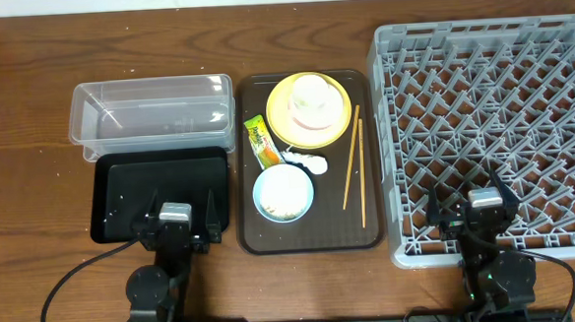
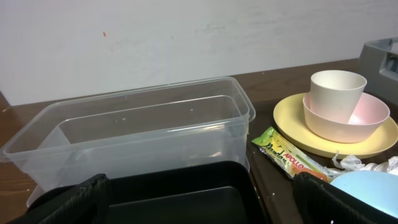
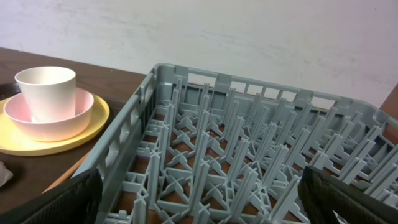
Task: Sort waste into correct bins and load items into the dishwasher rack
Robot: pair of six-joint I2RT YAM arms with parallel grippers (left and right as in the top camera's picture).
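Note:
On the dark brown serving tray (image 1: 311,234) lie a yellow plate (image 1: 337,127) bearing a pink bowl (image 2: 345,121) with a white cup (image 1: 311,96) in it, a green-yellow-orange snack wrapper (image 1: 260,143), a white paper wad (image 1: 312,163), a light blue bowl (image 1: 283,194) and wooden chopsticks (image 1: 352,163). The clear tub (image 1: 152,109) stands behind the black tray (image 1: 160,177). My left gripper (image 1: 177,218) is open and empty over the black tray's near edge. My right gripper (image 1: 477,208) is open and empty over the near edge of the grey rack (image 1: 491,91).
The left wrist view shows the clear tub (image 2: 143,124), black tray (image 2: 186,193), wrapper (image 2: 289,157), plate (image 2: 289,118) and cup (image 2: 337,92). The right wrist view shows the rack's pegs (image 3: 249,149) and the plate (image 3: 93,127) to the left. A white wall stands behind.

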